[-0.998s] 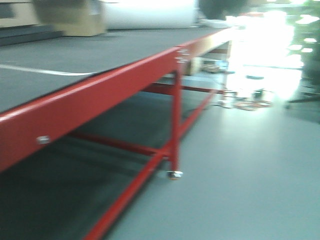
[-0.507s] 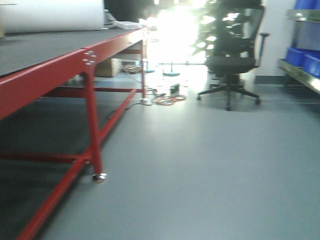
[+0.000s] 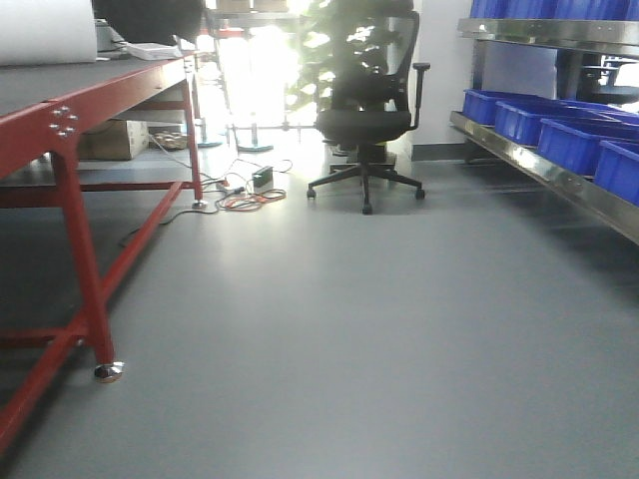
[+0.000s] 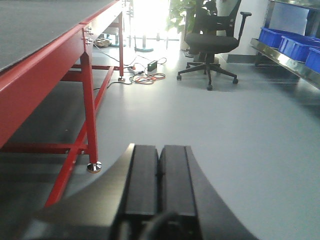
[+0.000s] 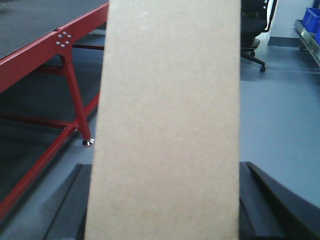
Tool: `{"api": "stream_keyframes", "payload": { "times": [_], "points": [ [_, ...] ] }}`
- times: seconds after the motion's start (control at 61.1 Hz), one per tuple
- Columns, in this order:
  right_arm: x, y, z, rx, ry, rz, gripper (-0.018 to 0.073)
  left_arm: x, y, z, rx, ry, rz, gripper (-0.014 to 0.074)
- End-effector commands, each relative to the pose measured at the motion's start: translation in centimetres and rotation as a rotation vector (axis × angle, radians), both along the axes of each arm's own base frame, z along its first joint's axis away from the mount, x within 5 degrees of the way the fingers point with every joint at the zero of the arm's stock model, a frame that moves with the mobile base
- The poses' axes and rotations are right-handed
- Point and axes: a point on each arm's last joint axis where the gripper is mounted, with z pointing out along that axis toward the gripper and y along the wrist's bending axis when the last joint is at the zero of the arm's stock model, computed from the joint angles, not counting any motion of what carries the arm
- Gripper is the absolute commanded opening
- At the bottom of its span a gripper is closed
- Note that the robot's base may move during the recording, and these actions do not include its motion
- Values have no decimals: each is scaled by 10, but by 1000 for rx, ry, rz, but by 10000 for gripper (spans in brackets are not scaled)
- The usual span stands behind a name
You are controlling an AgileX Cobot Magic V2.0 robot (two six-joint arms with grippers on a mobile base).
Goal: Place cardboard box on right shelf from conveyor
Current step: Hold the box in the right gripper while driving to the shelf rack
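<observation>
The cardboard box [image 5: 170, 125], plain tan, fills the middle of the right wrist view. My right gripper [image 5: 164, 167] is shut on it, one dark finger [image 5: 70, 205] showing on each side. My left gripper [image 4: 159, 152] is shut with nothing in it and hangs over the grey floor. The conveyor [image 3: 40, 125] runs along the left, its red frame and dark belt [image 4: 35, 25] visible. On the right stands the right shelf [image 3: 559, 178] with its shiny steel lip. Neither gripper shows in the front view.
Blue plastic bins [image 3: 559, 125] sit along the shelf. A black office chair [image 3: 367, 110] stands at the far end of the aisle, with cables [image 3: 245, 198] on the floor near it. A red conveyor leg with a foot [image 3: 108, 371] is at lower left.
The front view has swung right, away from the conveyor's side toward the aisle. The chair, the shelf and the blue bins have come into view.
</observation>
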Motion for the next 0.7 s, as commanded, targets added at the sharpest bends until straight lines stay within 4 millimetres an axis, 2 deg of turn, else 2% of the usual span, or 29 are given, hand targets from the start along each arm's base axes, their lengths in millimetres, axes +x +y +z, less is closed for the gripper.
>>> {"api": "stream_keyframes", "payload": {
  "times": [0.0, 0.687],
  "points": [
    [-1, 0, 18, 18, -123, 7, 195, -1, 1, 6, -11, -94, 6, -116],
    [-1, 0, 18, 18, -123, 7, 195, -1, 1, 6, -11, -92, 8, -115]
  ]
}}
